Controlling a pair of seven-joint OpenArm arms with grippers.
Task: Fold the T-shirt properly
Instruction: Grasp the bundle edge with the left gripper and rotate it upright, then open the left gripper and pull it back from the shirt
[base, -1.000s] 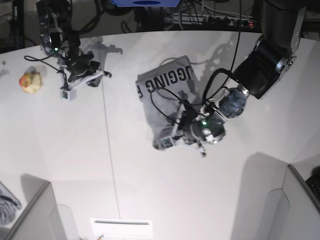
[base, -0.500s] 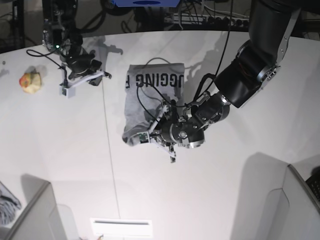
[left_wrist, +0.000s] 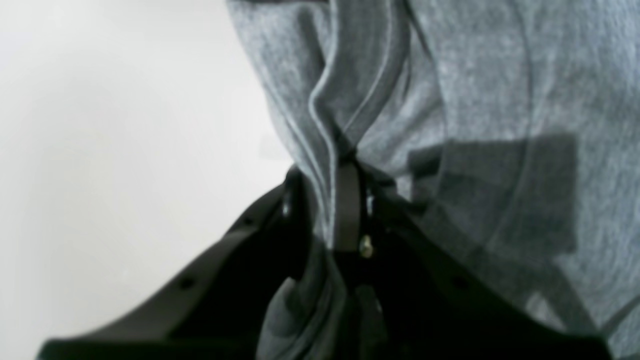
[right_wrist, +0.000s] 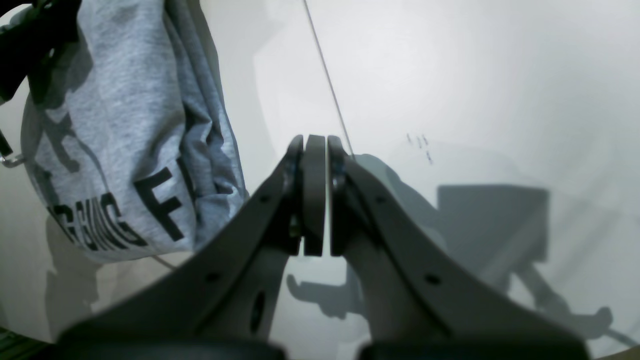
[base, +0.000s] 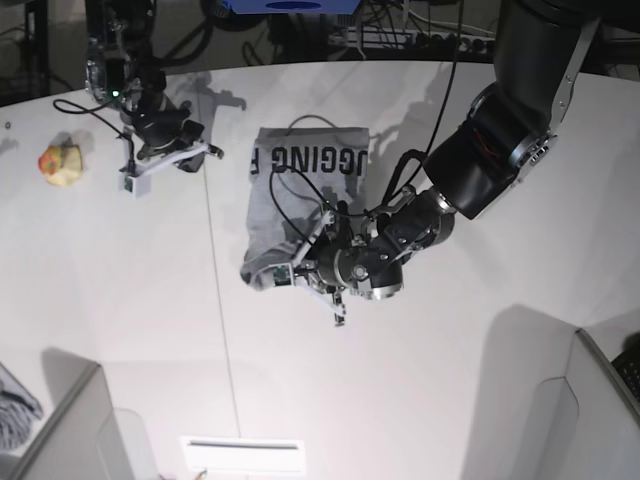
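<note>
Since a second ago I am seeing the T-shirt (base: 300, 200) dragged leftward across the table (base: 450, 380), lettering up. My left gripper (left_wrist: 345, 200) is pinching a bunched fold; the right gripper (right_wrist: 315, 195) is clenched on nothing, hovering nearby.

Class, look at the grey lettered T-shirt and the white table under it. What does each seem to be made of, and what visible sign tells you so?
Heather-grey T-shirt with black block lettering: apparently soft knit cotton jersey, matte; flecked weave, limp creases, stitched hem bunched in the left hand.

White table: smooth hard board, possibly laminate, faint sheen; it carries sharp shadows and a thin straight seam.
</note>
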